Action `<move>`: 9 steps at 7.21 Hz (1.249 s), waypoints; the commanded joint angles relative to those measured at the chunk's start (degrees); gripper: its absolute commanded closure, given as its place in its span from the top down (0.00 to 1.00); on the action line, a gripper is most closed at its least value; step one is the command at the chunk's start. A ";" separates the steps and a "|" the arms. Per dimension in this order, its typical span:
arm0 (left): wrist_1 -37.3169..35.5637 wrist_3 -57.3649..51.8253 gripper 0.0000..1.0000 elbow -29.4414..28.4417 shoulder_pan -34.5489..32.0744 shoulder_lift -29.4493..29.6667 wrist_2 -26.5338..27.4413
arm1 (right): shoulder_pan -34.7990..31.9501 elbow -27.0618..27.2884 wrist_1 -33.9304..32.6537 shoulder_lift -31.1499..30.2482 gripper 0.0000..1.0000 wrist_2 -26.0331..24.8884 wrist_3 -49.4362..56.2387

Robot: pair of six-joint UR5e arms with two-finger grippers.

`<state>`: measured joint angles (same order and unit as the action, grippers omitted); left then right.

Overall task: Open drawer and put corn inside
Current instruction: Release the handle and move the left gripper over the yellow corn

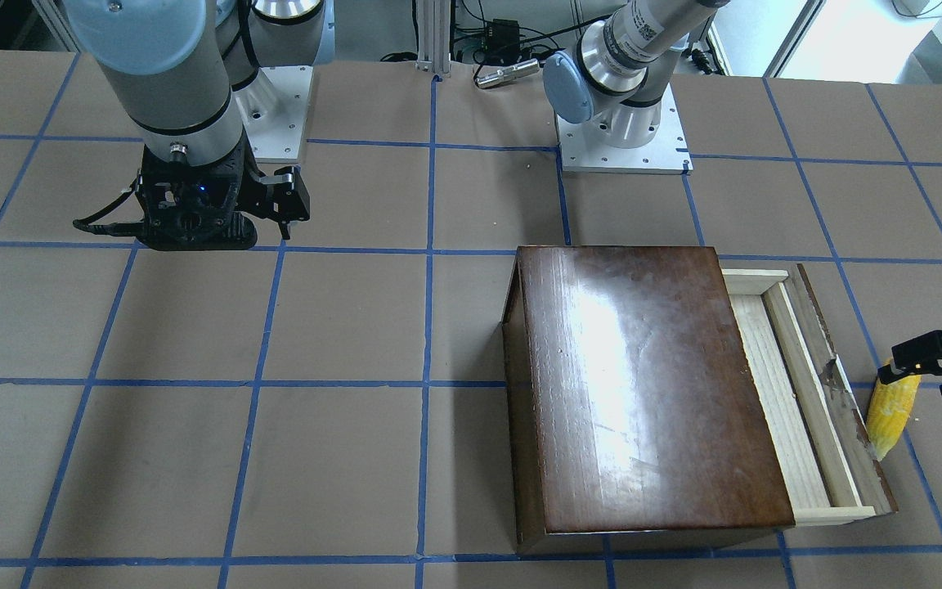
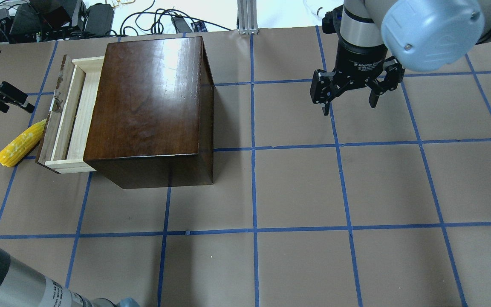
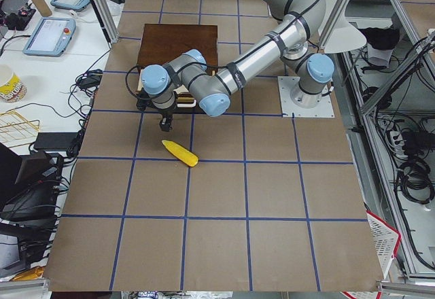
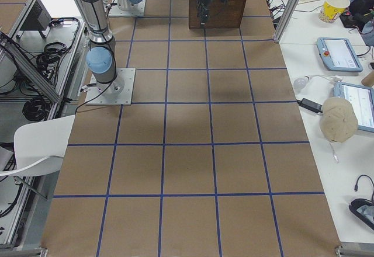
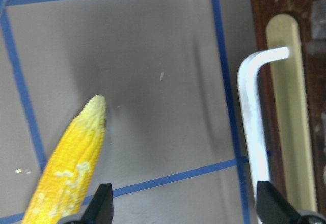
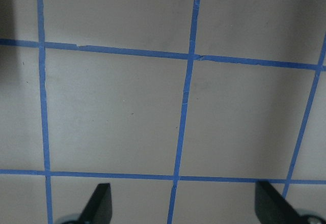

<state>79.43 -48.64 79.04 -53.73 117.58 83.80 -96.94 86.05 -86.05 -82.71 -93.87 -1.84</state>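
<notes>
Brown paper covers the table, marked into squares by blue tape lines. In the overhead view a glossy dark-brown wooden box sits toward 10 o'clock on the table. Its drawer is pulled partly out on the box's 9 o'clock side, so the pale wooden tray shows behind the scuffed dark front panel.

The corn lies on the paper outside the drawer, at about 8 o'clock from the box. Its narrow tip points at the front panel but lies a clear gap away from it.

The left gripper hangs well above the table at the overhead picture's 9 o'clock edge, just beside the drawer front, with its jaws spread wide and nothing between them. In the left wrist view the corn runs in from 7 o'clock past the finger on that side. A white bent bar stands against the dark panel at 3 o'clock.

The right gripper hovers well apart from the box, toward 2 o'clock on the table in the overhead view. It points down at bare paper and tape lines, and its jaws are also spread wide and hold nothing.
</notes>
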 commanded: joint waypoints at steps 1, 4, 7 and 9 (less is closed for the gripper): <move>-3.81 -8.98 1.00 1.02 2.56 1.24 1.97 | 0.00 0.00 0.00 0.00 1.00 0.00 0.00; -9.45 -18.65 1.00 5.15 3.27 3.17 5.67 | 0.00 0.00 0.00 0.00 1.00 0.00 0.00; -15.26 -24.99 1.00 8.06 4.59 5.46 7.41 | 0.00 0.00 0.00 0.00 1.00 0.00 0.00; -15.62 -25.54 1.00 8.24 4.60 6.69 7.78 | 0.00 0.00 0.00 0.00 1.00 0.00 0.00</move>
<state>64.07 -73.61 87.12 -49.17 123.47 91.28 -96.94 86.04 -86.04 -82.71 -93.87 -1.85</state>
